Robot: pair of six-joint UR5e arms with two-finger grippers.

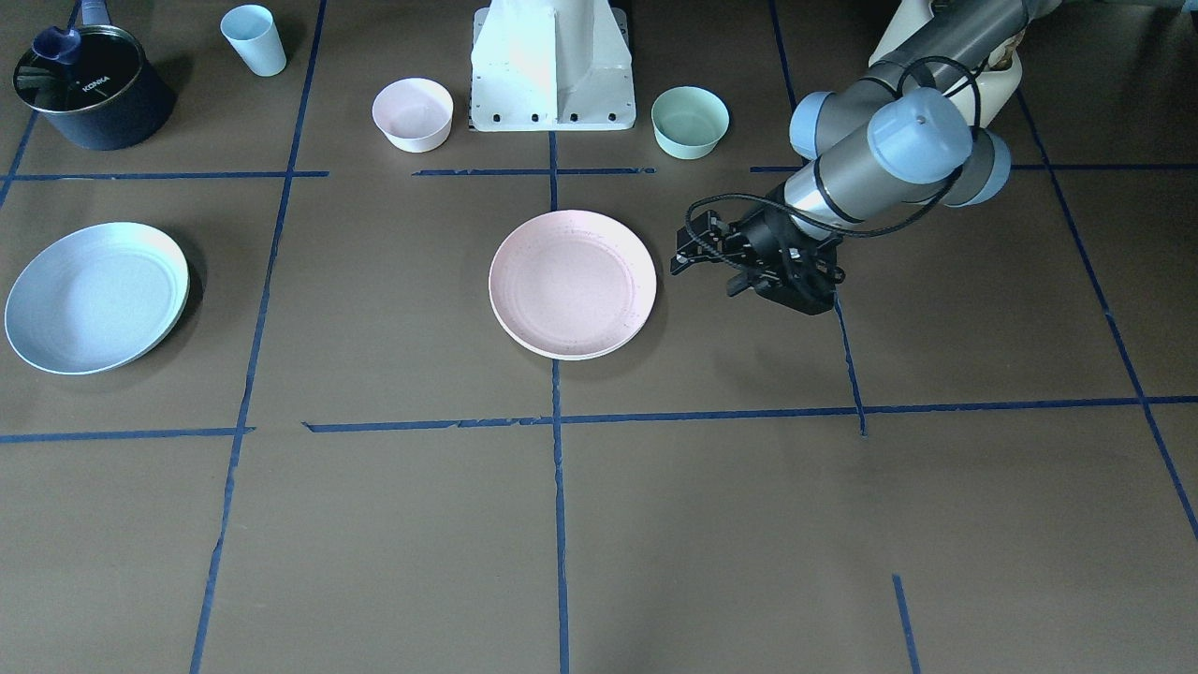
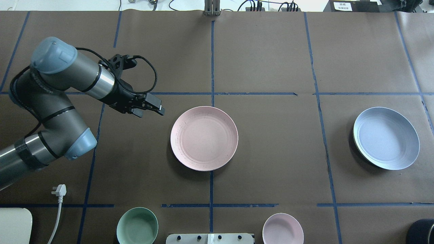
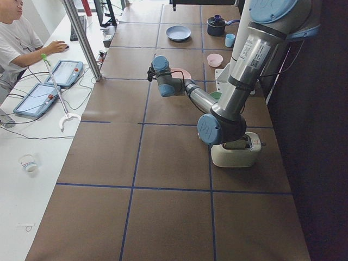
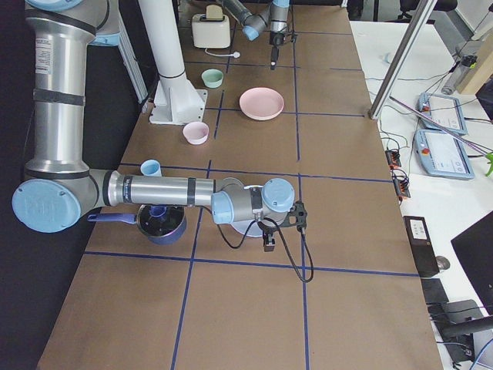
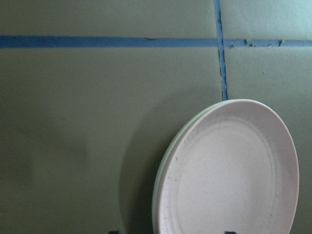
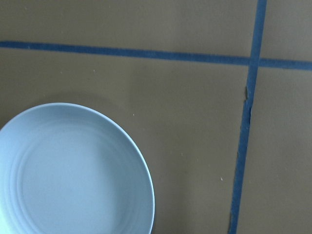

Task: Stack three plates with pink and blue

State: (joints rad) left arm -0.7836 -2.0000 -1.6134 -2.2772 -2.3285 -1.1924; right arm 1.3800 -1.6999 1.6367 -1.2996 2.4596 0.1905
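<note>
2 plates look stacked in the middle, the pink plate (image 2: pixel 204 138) on top with the rim of the cream plate (image 5: pixel 156 197) peeking out under it, and the blue plate (image 2: pixel 386 138) sits well apart on the robot's right. My left gripper (image 2: pixel 158 107) hangs just beside the pink plate, spread wide and empty; the right gripper (image 4: pixel 268 245), near the blue plate, is spread wide too. I worry a weak pinch on that thin blue rim lets it slip and fall.
</note>
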